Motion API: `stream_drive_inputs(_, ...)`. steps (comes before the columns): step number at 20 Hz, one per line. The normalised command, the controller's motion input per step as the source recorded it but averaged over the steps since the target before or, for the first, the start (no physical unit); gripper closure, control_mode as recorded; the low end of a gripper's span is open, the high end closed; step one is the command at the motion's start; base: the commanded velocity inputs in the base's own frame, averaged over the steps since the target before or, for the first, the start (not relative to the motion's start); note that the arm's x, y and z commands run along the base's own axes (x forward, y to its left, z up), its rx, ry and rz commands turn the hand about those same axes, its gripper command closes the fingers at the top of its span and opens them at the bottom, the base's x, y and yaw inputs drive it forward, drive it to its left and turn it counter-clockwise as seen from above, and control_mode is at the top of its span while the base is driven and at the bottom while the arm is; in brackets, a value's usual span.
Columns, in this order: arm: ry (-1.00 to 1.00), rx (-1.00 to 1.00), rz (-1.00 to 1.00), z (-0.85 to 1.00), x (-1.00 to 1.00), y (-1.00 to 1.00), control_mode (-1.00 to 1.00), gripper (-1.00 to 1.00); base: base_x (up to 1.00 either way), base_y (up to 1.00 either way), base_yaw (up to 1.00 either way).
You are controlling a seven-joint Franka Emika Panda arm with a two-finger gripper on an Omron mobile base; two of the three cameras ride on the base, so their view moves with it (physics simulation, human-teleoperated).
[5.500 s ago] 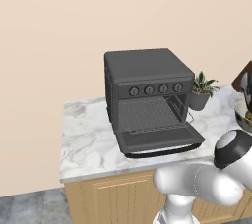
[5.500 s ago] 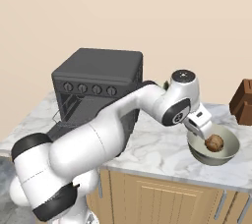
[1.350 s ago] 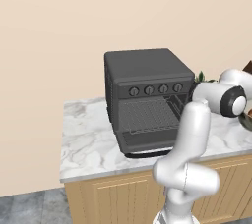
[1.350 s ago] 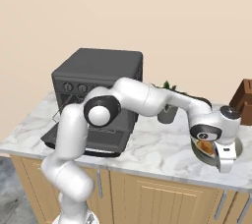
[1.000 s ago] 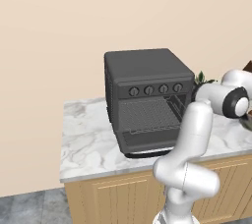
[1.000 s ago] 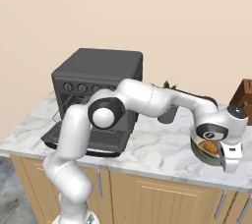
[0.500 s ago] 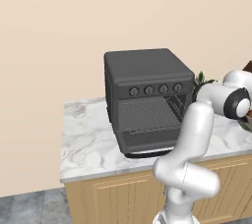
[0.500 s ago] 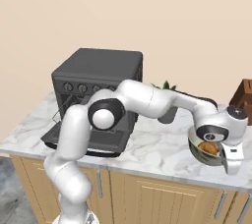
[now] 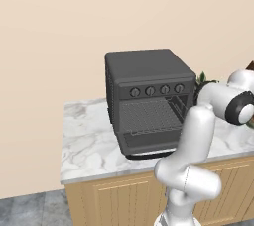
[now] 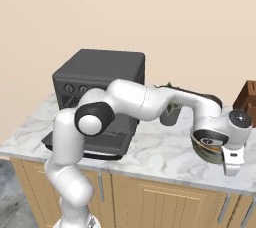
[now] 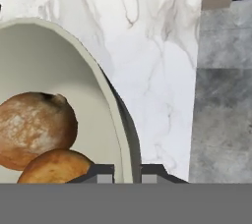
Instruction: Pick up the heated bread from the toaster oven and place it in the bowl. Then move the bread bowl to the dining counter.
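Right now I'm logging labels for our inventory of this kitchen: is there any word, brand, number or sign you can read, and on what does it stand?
No readable text in these pictures.
Toaster oven: four knobs, no legible marks or brand.
Bowl with two bread rolls: plain.
Marble counter and cabinet doors: no lettering.
Claw: no label.

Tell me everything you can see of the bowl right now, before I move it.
The bowl is round and deep, cream-white inside and grey outside, with a smooth, ceramic-looking surface. It sits at the right end of the marble counter, near the front edge. Two browned buns lie in it, touching each other. The gripper straddles the rim: one dark fingertip inside the wall, one outside. In the right base view the hand covers most of the bowl.
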Motion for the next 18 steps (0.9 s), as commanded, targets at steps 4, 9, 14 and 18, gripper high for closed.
stream_drive_inputs(4, -0.3, 0.0, -0.06, 0.74, -0.14, 0.47, -1.0, 1.0, 0.0, 0.0, 0.0)
stream_drive_inputs(9, -0.21, -0.01, -0.04, 0.78, -0.08, 0.65, -1.0, 1.0, 0.0, 0.0, 0.0)
stream_drive_inputs(14, -0.01, -0.01, 0.0, 0.86, -0.26, 0.37, -1.0, 1.0, 0.0, 0.0, 0.0)
stream_drive_inputs(18, -0.02, -0.03, 0.0, 0.63, -0.13, 0.45, -1.0, 1.0, 0.0, 0.0, 0.0)
